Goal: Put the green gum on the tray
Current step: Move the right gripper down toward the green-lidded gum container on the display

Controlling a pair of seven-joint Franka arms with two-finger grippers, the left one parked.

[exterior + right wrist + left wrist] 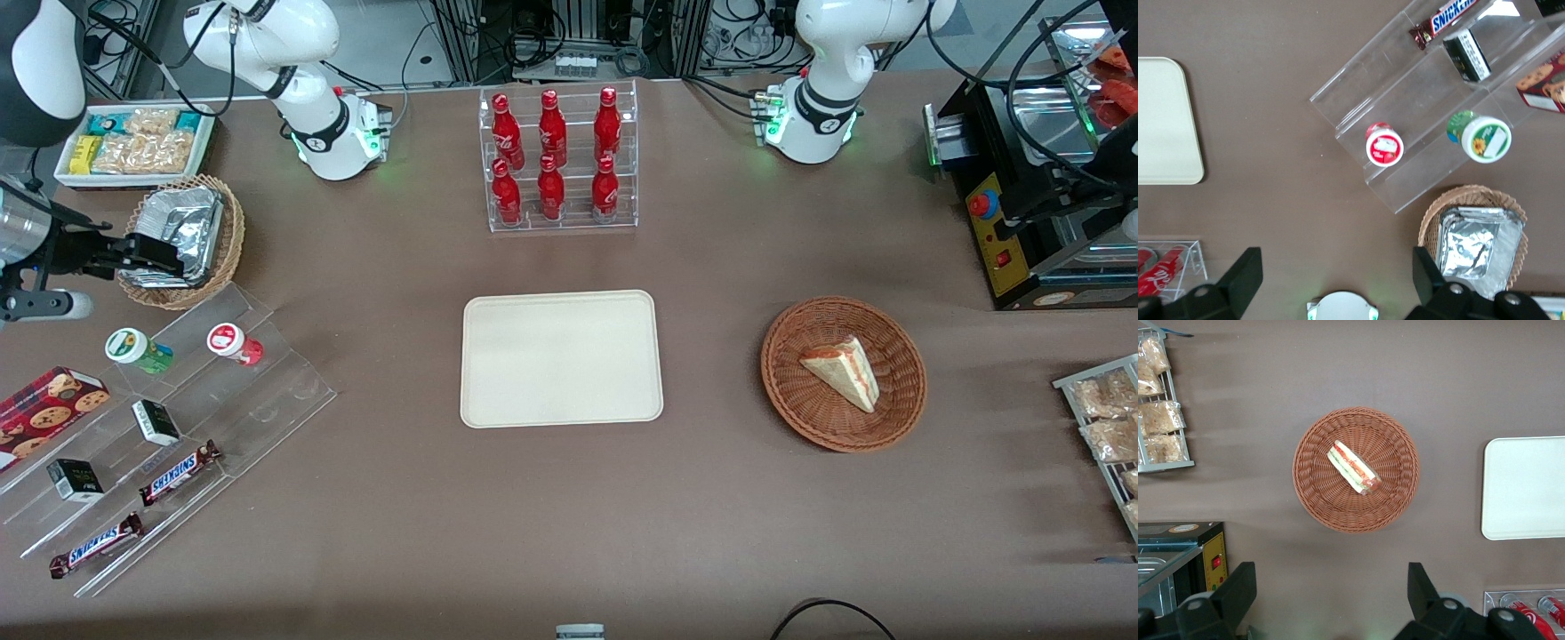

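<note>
Right, I've got the green gum (140, 350) standing on the top step of the clear plastic stand (178, 418) at the working arm's end of the table, just beside the red-bodied bottle (236, 343) on the next step down, with a small gap between the two. My gripper (147, 253) is hanging up high near the wicker basket of foil packs (182, 240), farther from the front camera than the gum and well apart from it, and in the wrist view its fingers (1245, 273) are spread wide with nothing between them. From the wrist camera I'm looking nearly straight down on the white lid (1485, 139) with its green and orange mark, the green body peeking out beside it. I reckon this bottle is light and stiff, a hard little plastic tub, so it should take a firm squeeze without giving, but smooth plastic can slip and a light bottle on a slick step may tip or skate if I nudge it. I'd take it across the body just under the lid, fingers either side, coming down so neither finger clips the red one. The tray (560, 357) sits bare in the middle of the table, well apart from the stand, so I'm expecting a fair carry.
</note>
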